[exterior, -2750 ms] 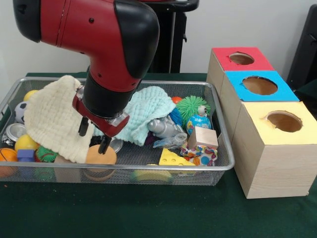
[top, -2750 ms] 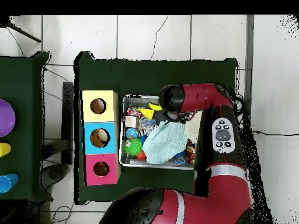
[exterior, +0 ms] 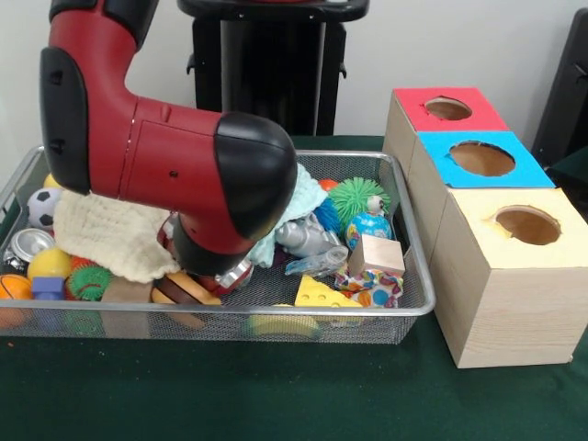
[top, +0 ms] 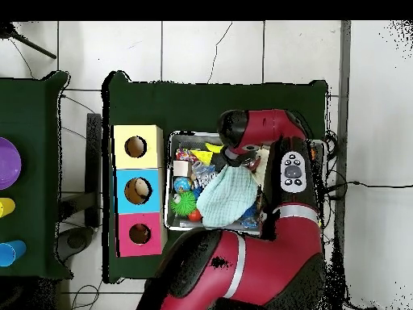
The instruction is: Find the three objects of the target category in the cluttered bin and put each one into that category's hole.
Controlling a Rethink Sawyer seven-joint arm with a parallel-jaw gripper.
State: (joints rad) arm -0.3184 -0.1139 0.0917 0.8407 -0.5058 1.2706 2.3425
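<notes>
The wire mesh bin (exterior: 276, 313) sits on the green table and is full of clutter. The crinkled cream-yellow cloth (exterior: 110, 234) lies at its left, partly under my arm. A mint cloth (exterior: 308, 195) shows behind the arm and is broad in the overhead view (top: 228, 198). The small speckled fabric piece (exterior: 372, 288) lies at the front right under a wooden cube (exterior: 377, 254). My gripper (exterior: 213, 276) is low in the bin at the cream cloth's right edge, hidden by the black wrist. In the overhead view the arm (top: 242, 133) covers it.
Three wooden boxes with round holes stand right of the bin: red top (exterior: 447, 110), blue top (exterior: 482, 158), yellow top (exterior: 525, 225). The bin also holds a soccer ball (exterior: 41, 207), a can (exterior: 26, 246), a green spiky ball (exterior: 356, 197) and a yellow cheese wedge (exterior: 322, 292).
The arm has swung and dropped, so the wrist now sits low in the bin. The cream cloth has sunk and lies flatter at the left. The gripper no longer shows clearly.
</notes>
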